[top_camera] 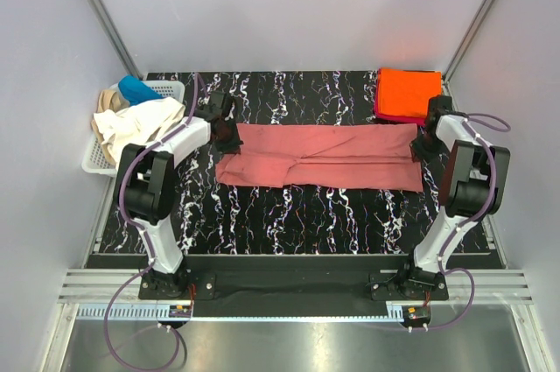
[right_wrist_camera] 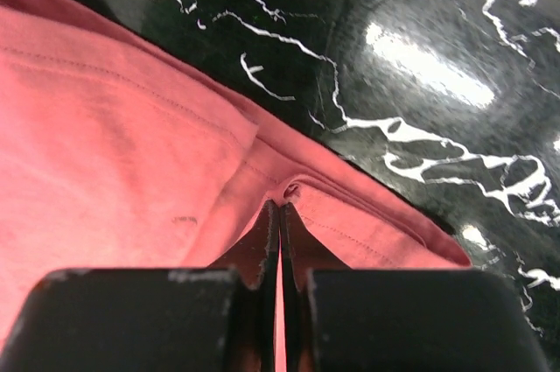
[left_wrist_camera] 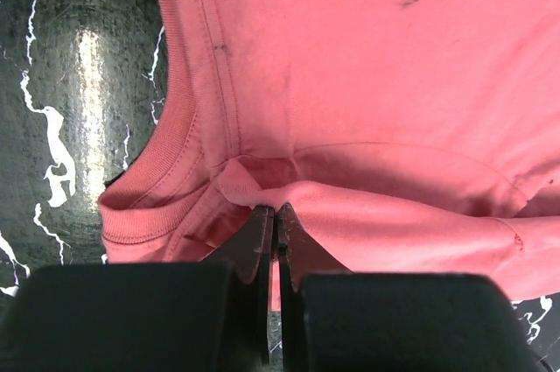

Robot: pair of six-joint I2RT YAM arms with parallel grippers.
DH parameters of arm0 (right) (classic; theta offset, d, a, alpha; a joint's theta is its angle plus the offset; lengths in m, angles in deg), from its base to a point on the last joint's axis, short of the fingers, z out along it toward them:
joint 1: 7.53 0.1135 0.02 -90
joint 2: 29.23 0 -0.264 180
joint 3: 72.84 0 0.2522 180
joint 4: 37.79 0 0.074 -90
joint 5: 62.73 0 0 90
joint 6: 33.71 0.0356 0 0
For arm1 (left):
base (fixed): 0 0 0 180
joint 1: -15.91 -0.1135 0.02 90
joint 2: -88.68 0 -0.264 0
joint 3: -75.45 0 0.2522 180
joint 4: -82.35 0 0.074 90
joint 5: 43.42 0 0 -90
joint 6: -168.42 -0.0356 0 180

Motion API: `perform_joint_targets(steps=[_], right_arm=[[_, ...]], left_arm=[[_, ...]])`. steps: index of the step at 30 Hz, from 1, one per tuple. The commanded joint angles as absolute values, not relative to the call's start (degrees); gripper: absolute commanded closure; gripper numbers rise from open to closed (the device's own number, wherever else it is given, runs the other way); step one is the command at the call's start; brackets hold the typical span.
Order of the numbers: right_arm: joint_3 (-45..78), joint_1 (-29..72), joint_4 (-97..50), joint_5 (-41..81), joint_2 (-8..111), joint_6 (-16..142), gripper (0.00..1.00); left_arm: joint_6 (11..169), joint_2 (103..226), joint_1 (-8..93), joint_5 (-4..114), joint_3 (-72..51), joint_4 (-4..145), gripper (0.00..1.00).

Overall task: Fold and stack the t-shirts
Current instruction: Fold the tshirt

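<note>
Spread t-shirt (top_camera: 319, 157) across the table (top_camera: 289, 214); folded t-shirts (top_camera: 408, 92) back right; basket (top_camera: 168, 88) back left.

Even overhead lighting; white glare patches on the glossy black white-veined tabletop (right_wrist_camera: 429, 66) beside the sharply focused salmon-pink cloth t-shirt (left_wrist_camera: 367, 83); soft shadows.

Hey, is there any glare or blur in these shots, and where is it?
Top view: even light, sharp, no strong glare on the table. Left wrist: a bright glare patch on the table left of the pink shirt, stitching in focus. Right wrist: a glare streak on the table at upper right, shirt seams sharp.
</note>
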State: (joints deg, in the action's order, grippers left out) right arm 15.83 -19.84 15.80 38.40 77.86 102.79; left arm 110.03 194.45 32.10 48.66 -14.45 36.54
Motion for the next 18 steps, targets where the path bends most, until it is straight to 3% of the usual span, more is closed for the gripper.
perform_joint_targets(steps=[1, 18], right_arm=[[18.6, -19.9, 16.1, 40.8, 79.7, 101.3, 1.0], [18.0, -19.9, 19.0, 47.7, 74.2, 102.1, 1.0]], left_arm=[[110.1, 194.8, 32.1, 46.8, -16.6, 36.9, 1.0], [111.2, 192.5, 34.2, 47.5, -19.2, 35.7, 1.0]])
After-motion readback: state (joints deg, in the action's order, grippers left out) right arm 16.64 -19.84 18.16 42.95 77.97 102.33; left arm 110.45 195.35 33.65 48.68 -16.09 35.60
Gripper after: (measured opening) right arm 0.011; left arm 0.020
